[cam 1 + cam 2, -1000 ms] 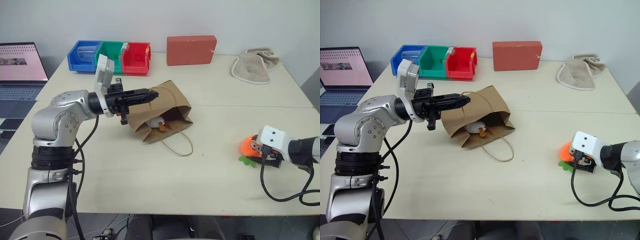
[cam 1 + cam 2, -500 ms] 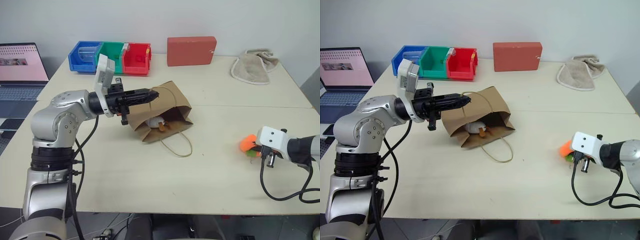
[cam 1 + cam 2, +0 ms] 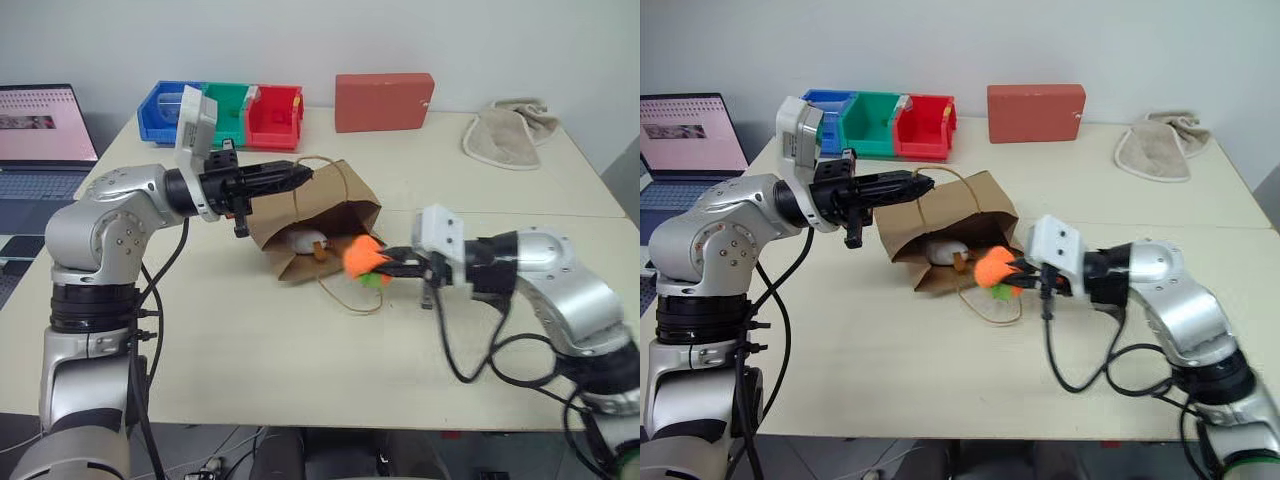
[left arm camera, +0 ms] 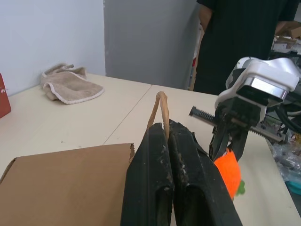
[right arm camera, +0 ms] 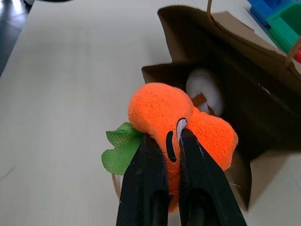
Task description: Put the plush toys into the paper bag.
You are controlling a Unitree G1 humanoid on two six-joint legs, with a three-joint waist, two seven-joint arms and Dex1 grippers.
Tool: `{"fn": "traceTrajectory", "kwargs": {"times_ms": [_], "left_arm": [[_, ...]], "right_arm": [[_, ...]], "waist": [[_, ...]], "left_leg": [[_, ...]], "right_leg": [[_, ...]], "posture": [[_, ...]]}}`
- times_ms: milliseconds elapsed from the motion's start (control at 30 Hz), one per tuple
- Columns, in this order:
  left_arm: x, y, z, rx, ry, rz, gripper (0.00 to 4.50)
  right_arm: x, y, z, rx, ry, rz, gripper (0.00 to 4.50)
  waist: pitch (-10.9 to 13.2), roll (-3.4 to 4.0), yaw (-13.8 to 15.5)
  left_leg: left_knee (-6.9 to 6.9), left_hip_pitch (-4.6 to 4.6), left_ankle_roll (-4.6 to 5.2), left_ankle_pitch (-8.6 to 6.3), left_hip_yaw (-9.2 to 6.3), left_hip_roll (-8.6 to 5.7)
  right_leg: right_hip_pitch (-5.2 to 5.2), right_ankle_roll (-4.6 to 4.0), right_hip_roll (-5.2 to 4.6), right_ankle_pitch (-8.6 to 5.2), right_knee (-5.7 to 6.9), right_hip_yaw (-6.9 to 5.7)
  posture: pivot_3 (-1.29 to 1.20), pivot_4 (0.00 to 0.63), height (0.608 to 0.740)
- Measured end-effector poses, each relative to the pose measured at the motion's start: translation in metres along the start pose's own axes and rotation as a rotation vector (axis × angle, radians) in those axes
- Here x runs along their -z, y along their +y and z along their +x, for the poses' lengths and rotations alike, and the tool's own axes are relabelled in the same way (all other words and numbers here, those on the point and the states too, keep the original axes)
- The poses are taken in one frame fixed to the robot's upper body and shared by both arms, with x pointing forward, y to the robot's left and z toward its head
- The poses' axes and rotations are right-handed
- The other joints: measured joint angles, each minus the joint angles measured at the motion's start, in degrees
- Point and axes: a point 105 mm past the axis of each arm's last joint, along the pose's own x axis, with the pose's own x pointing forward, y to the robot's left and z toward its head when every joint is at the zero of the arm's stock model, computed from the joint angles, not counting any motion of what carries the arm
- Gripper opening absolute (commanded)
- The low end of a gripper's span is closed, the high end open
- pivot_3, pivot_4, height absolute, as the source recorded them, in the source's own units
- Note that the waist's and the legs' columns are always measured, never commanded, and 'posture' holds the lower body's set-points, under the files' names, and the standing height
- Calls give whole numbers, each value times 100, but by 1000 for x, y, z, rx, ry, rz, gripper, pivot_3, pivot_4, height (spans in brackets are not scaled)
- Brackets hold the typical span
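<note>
The brown paper bag (image 3: 325, 212) lies on its side mid-table, mouth toward me. My left gripper (image 3: 298, 176) is shut on its upper loop handle (image 4: 160, 107), holding the top edge up. Inside the mouth rests the white egg plush toy (image 3: 304, 241), also seen past the orange one (image 5: 205, 86). My right gripper (image 3: 386, 262) is shut on the round orange plush toy (image 3: 361, 256) with green leaves (image 5: 119, 146), held just above the table in front of the bag's opening (image 5: 244, 89).
The bag's second loop handle (image 3: 357, 297) lies on the table under the orange toy. A red box (image 3: 383, 101), coloured bins (image 3: 222, 112) and a beige towel (image 3: 508, 131) line the far edge. A laptop (image 3: 40, 130) is at far left. A person in black (image 4: 244, 37) stands beyond the table.
My right gripper closed on the orange toy at the table's right, lifted it and swung it left to the bag's mouth. The left gripper kept its hold on the handle.
</note>
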Motion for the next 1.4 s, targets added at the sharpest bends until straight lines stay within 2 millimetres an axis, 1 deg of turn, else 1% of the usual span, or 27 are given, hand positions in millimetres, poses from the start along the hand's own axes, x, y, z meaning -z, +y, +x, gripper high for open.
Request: {"fn": "traceTrajectory", "kwargs": {"times_ms": [100, 300, 367, 467, 567, 600, 633, 700, 900, 967, 1067, 1167, 1300, 1400], "left_arm": [[0, 0, 0, 1, 3, -3, 0], [-1, -1, -2, 3, 15, -5, 0], [-1, -1, -2, 4, 17, -5, 0], [-1, -2, -2, 6, 18, -6, 0], [-1, -2, -2, 7, 20, -10, 0], [-1, -2, -2, 7, 21, -11, 0], [-1, -2, -2, 7, 21, -11, 0], [-1, -2, -2, 8, 21, -11, 0], [-1, -2, -2, 8, 21, -11, 0], [-1, -2, -2, 7, 22, -11, 0], [0, -2, -2, 5, 21, -12, 0], [-1, -2, -1, 7, 17, -13, 0], [-2, 0, -1, 4, 14, -10, 0], [-2, 0, 1, 7, 10, -11, 0]], "right_arm": [[1, -5, 17, 15, 0, -13, 21], [7, -28, 41, 137, 18, -58, 21], [8, -31, 48, 163, 23, -80, 21], [12, -41, 63, 252, 48, -132, 21], [22, -52, 71, 360, 91, -175, 21], [24, -54, 73, 388, 92, -173, 630], [24, -55, 76, 406, 89, -168, 907], [22, -56, 79, 425, 76, -166, 1636], [20, -56, 79, 424, 70, -167, 3815], [20, -56, 78, 420, 71, -158, 4442], [16, -55, 74, 394, 56, -135, 4481], [6, -50, 68, 352, 31, -160, 4481], [-7, -34, 53, 233, 0, -202, 4481], [-16, -26, 38, 167, -27, -170, 4481]], "waist": [[0, 0, 21], [0, 0, 21], [0, 0, 18], [0, 0, 13], [0, 0, 20], [0, 0, 19], [0, 0, 16], [0, 0, 11], [0, 0, 3], [0, 0, -3], [0, 0, -9], [0, 0, -9], [0, 0, -9], [0, 0, -6]], "left_leg": [[-1, -1, 0, 0, -1, 0], [-3, 0, 0, 0, -1, 0], [-5, -1, 0, 0, -1, 1], [-8, -1, 0, 0, 0, 1], [-8, -6, 0, 0, 0, 0], [-9, -6, 0, 0, 1, 0], [-10, -7, 0, 0, 1, 0], [-13, -8, 0, 0, 1, 0], [-15, -7, 0, 0, 0, 0], [-15, -7, 0, 0, 0, 0], [-15, -7, 0, 0, 0, 0], [-16, -7, 0, 0, 0, 0], [-16, -6, 0, 0, 1, 1], [-15, -7, 0, 0, -2, 1]], "right_leg": [[-1, 0, 0, 0, -1, -1], [-5, -1, 0, 0, 4, -2], [-7, -2, 0, 0, 4, -2], [-11, -3, 0, 0, 5, -1], [-15, -7, 0, 2, 4, -1], [-16, -10, 0, 4, 4, 0], [-19, -11, 0, 4, 5, 1], [-21, -14, 0, 6, 7, 0], [-21, -12, 1, 3, 7, 0], [-21, -12, 1, 3, 7, 0], [-21, -12, 1, 3, 6, 0], [-21, -10, 1, 1, 6, -1], [-19, -6, 1, -1, 5, 0], [-19, -6, 1, -2, 6, -2]], "posture": [[0, 150, 740], [0, 150, 740], [0, 150, 740], [0, 150, 740], [0, 150, 740], [0, 150, 740], [0, 150, 740], [0, 150, 740], [0, 150, 740], [0, 150, 740], [0, 150, 740], [0, 150, 740], [0, 150, 740], [0, 150, 740]]}}
